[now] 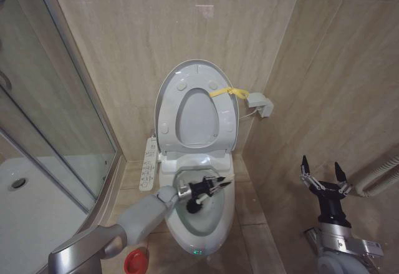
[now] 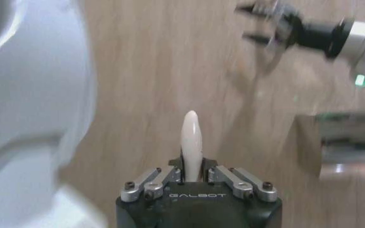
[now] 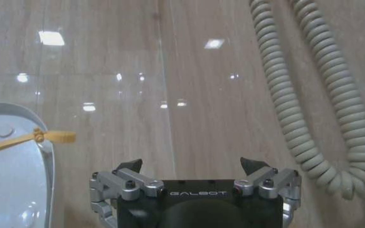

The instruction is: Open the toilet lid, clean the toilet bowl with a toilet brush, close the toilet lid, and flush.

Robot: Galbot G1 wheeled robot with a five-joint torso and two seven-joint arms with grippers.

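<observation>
The toilet lid [image 1: 194, 74] stands raised against the back wall, its underside with small round bumpers facing out, and the ring-shaped seat [image 1: 198, 119] is tipped up against it. A yellow strap [image 1: 228, 92] is tied at the lid's edge at about 2 o'clock. Below lies the open toilet bowl [image 1: 201, 219], with a tiny green light at its front rim, at 6 o'clock.

The left gripper [image 1: 209, 186] reaches in from 7 o'clock over the bowl's upper half, clenched on the toilet brush [image 1: 195, 206]. The black bristle head hangs just beyond the gripper at about 7 o'clock from it, down inside the basin; the cream handle runs up through the fingers toward 2 o'clock. In the left wrist view the rounded handle end [image 2: 191, 140] pokes out between the closed fingers [image 2: 146, 184].

The right gripper [image 1: 323, 175] waits well apart at 4 o'clock of the bowl, pointing up, its fingers spread wide and holding nothing. A coiled cream hose [image 3: 309, 90] hangs on the wall beside it. A red cup-shaped holder [image 1: 135, 262] sits on the floor at 8 o'clock of the bowl, beside the left arm.
</observation>
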